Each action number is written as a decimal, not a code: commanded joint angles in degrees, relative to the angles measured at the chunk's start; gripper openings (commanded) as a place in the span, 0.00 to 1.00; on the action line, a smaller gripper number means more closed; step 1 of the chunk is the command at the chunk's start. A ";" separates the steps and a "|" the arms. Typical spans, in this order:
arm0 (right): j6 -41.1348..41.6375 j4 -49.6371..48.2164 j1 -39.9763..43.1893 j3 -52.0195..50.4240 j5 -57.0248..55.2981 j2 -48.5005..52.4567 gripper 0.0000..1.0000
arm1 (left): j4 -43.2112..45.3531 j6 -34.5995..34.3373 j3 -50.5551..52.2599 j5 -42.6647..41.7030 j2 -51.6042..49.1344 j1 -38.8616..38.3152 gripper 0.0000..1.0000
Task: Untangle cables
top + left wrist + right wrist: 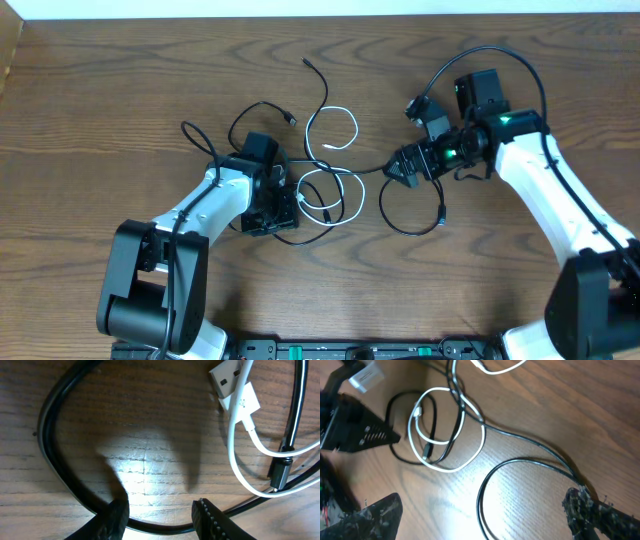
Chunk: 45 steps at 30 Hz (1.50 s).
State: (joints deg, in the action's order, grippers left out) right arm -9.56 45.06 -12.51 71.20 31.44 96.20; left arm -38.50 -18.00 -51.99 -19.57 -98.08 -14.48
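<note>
The cables lie in a loose knot at the middle of the tabletop (120,90). The white cable (232,455) forms two loops there, with black strands threaded through them. One black loop (520,459) already trails off towards the right side, well clear of the white one. The right tool (482,502) hangs over that loop with its jaws spread wide and nothing between them, so the job now looks like choosing a new hold. It would be best to take the black strand close to where it leaves the white loops, not at the slack far end. Draw it outward, low and slow, so its small plug can slip through without cinching the loops tighter. The left tool (160,510) sits low over the tabletop at the left of the knot, with its jaws part-way apart. A thin black strand (160,529) runs across the gap near the tips, lying from one finger to the other, so it does not look pinched. A heavier-looking black curve (50,445) sweeps round to its left. If this tool is to anchor the knot, it should close on or press down that strand before the right side pulls, or the whole bundle may simply slide. The left arm reaches in from the near-left corner, its forearm angled up and right and its wrist bent down steeply. The right arm comes in from the right edge with its forearm slanting towards the centre, its tool pointing leftward and tilted down at the knot.
</note>
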 commanded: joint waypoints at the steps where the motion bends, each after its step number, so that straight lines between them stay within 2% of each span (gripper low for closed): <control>1: 7.63 -2.10 -0.57 -0.20 0.61 3.15 0.99 | 0.04 0.13 1.38 0.79 -0.39 -0.13 0.47; 6: 18.91 -4.96 -1.81 -0.20 0.33 7.48 0.99 | 0.02 0.11 1.38 0.76 -0.39 -0.13 0.46; 11: 34.75 -6.95 -3.28 -0.20 0.70 11.34 0.99 | 0.02 0.11 1.38 0.76 -0.39 -0.13 0.46; 19: 42.71 -12.44 -7.45 -0.20 1.33 14.08 0.98 | 0.02 0.11 1.38 0.76 -0.39 -0.13 0.46; 26: 57.27 -13.49 -9.64 -0.57 -6.99 14.58 0.92 | 0.00 0.13 1.38 0.76 -0.39 -0.13 0.47; 32: 67.69 -17.05 -11.32 -0.74 -11.08 14.58 0.95 | 0.02 0.13 1.38 0.76 -0.39 -0.13 0.46; 34: 69.94 -17.25 -12.17 -0.74 -13.99 14.60 0.99 | 0.02 0.13 1.38 0.76 -0.39 -0.13 0.46; 39: 75.54 -17.46 -14.91 -0.74 -20.41 14.60 0.99 | 0.04 0.13 1.38 0.79 -0.39 -0.13 0.46; 43: 75.17 -17.57 -17.03 -0.74 -25.33 14.60 0.98 | 0.07 0.13 1.38 0.79 -0.39 -0.13 0.46; 45: 71.91 -18.25 -17.57 -0.48 -25.55 14.60 0.99 | 0.04 0.13 1.38 0.79 -0.39 -0.13 0.46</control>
State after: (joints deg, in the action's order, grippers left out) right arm 63.16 27.20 -29.19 71.00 10.17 110.04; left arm -38.50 -18.00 -51.99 -19.57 -98.08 -14.48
